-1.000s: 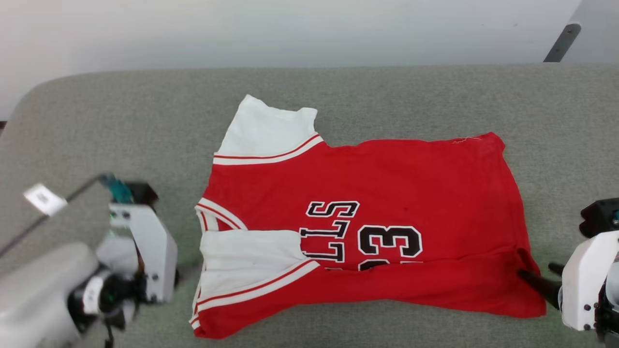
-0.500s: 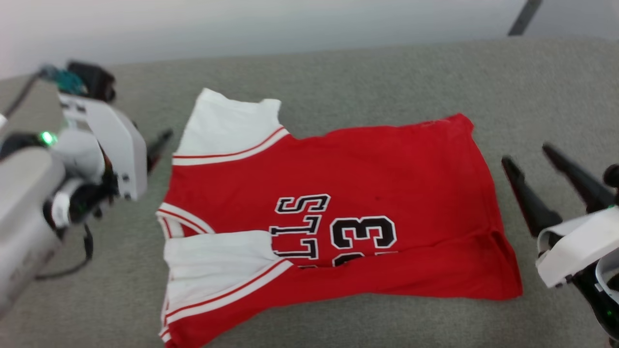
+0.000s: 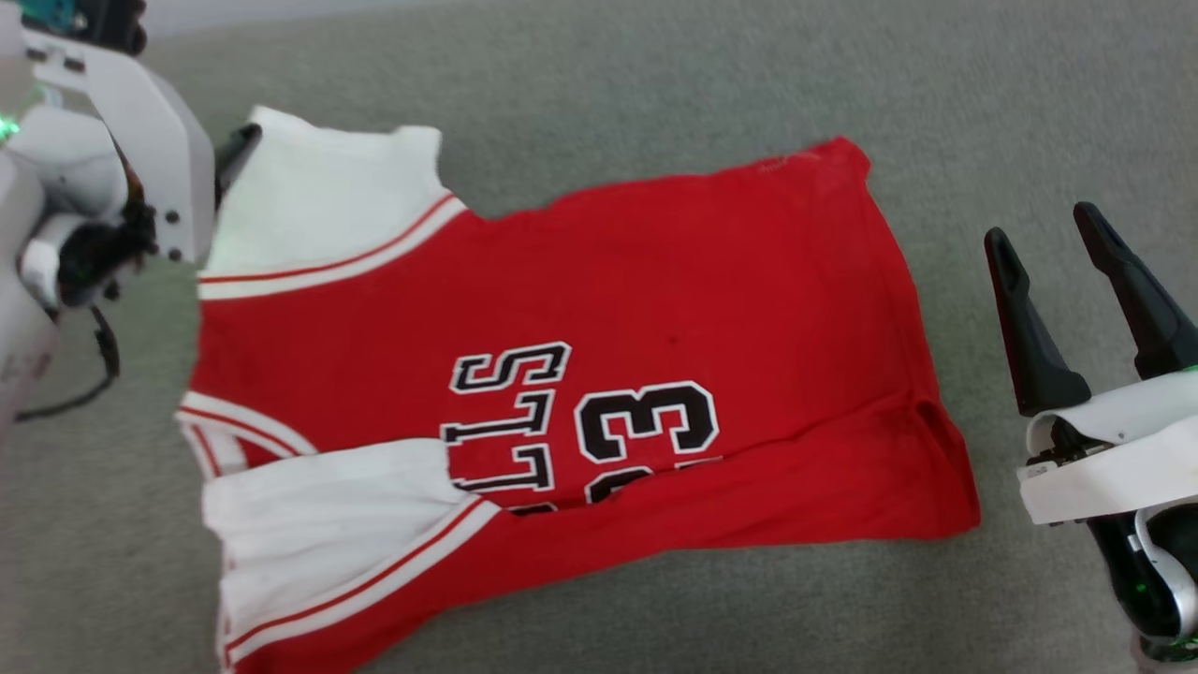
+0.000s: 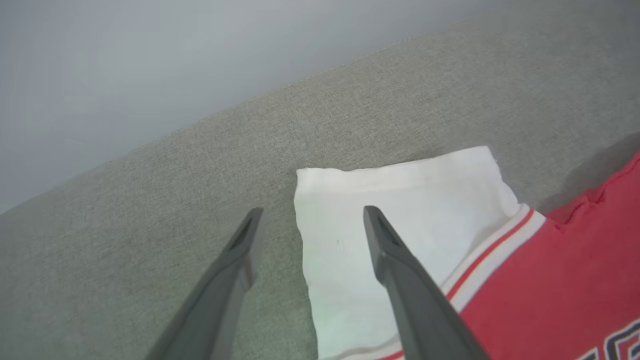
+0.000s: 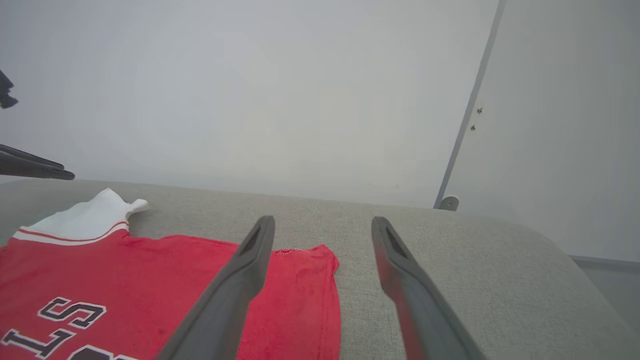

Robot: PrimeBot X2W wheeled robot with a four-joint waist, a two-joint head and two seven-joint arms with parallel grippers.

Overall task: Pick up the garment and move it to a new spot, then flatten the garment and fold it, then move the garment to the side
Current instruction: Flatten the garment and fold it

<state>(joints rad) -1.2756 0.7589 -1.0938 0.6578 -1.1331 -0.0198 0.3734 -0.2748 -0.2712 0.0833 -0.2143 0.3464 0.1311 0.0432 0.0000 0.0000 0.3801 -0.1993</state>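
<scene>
Grey woven upholstery (image 3: 655, 75) covers the whole work surface, and the garment (image 3: 599, 281) lies spread on it, neck toward the left arm and hem toward the right. It is a red jersey with white short sleeves edged in red-and-white stripes. Its near long edge is folded up over the front, and the near sleeve (image 3: 328, 505) lies across the chest. Black, white-outlined lettering (image 3: 580, 421) runs sideways: "LLS" reads clearly, then a "3" beside a half-covered digit. The right gripper (image 3: 1041, 225) hangs just beside the hem, fingers spread and empty. The left gripper (image 4: 313, 212) straddles the far sleeve's (image 4: 400, 200) outer edge with fingers released; it hovers above the cloth without touching it.
</scene>
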